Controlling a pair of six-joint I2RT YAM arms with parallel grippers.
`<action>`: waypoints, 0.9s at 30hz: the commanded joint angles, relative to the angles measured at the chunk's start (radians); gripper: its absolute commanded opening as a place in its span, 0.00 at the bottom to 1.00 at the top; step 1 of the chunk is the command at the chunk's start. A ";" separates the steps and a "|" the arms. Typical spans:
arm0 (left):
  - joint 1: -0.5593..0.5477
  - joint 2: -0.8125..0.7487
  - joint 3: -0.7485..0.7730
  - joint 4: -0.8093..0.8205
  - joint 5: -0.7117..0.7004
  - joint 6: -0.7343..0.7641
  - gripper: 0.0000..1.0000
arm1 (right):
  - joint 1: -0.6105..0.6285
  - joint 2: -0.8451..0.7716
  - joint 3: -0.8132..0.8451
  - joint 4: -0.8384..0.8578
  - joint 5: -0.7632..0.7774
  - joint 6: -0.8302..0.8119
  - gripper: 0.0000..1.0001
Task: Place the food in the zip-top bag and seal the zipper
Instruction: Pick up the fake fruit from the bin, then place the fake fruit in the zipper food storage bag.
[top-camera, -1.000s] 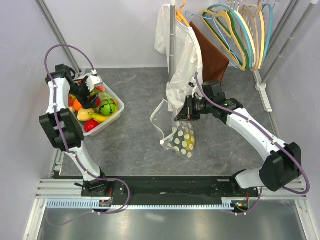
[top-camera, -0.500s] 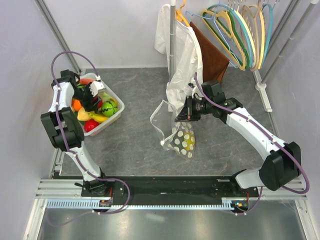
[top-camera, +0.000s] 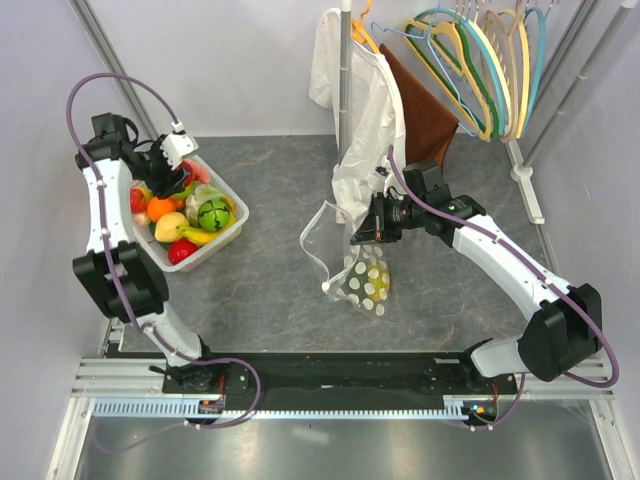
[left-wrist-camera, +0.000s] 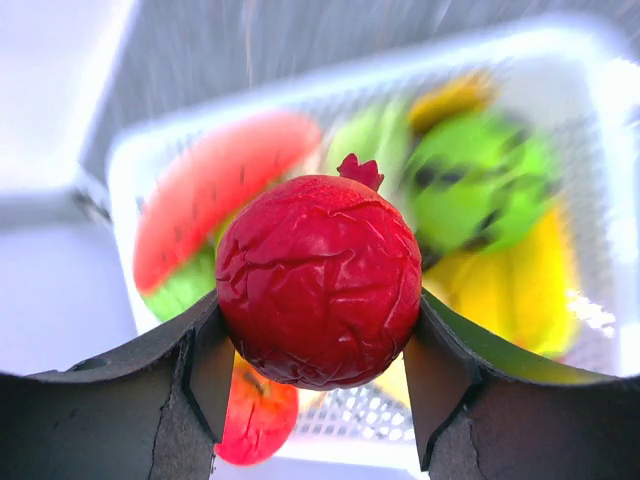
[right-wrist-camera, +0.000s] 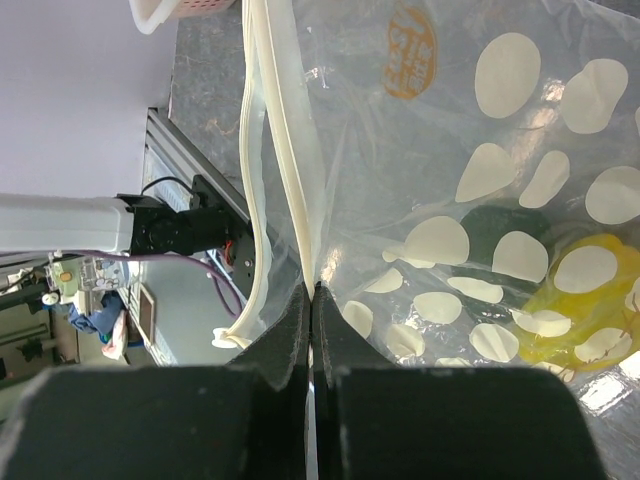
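My left gripper (top-camera: 166, 166) is shut on a wrinkled red pomegranate (left-wrist-camera: 318, 280) and holds it above the far end of the white lattice basket (top-camera: 228, 238). Below it in the basket lie a watermelon slice (left-wrist-camera: 220, 170), a green ball (top-camera: 214, 214), a banana (top-camera: 197, 236) and a red apple (top-camera: 181, 251). My right gripper (top-camera: 362, 229) is shut on the mouth edge of the clear dotted zip-top bag (top-camera: 352, 262) and holds it up, mouth open to the left. A yellow food piece (right-wrist-camera: 590, 290) lies inside the bag. The white slider tab (right-wrist-camera: 225, 338) hangs at the zipper track's (right-wrist-camera: 285, 150) end.
A white garment (top-camera: 360, 110) hangs on a pole just behind the bag. A brown cloth (top-camera: 425, 110) and coloured hangers (top-camera: 480, 60) hang at the back right. Slanted rack poles stand at the far left and right.
My left gripper has risen out of the basket with the pomegranate in it. The right arm and the bag have not moved.
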 joint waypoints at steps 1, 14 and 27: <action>-0.187 -0.224 -0.019 -0.076 0.158 -0.127 0.49 | -0.005 0.003 0.031 0.003 0.004 -0.009 0.00; -0.954 -0.327 -0.140 0.058 0.135 -0.618 0.50 | -0.005 -0.018 0.026 0.003 0.001 -0.015 0.00; -1.036 -0.195 -0.189 0.102 -0.093 -0.680 0.57 | -0.008 -0.046 0.015 0.005 -0.022 -0.019 0.00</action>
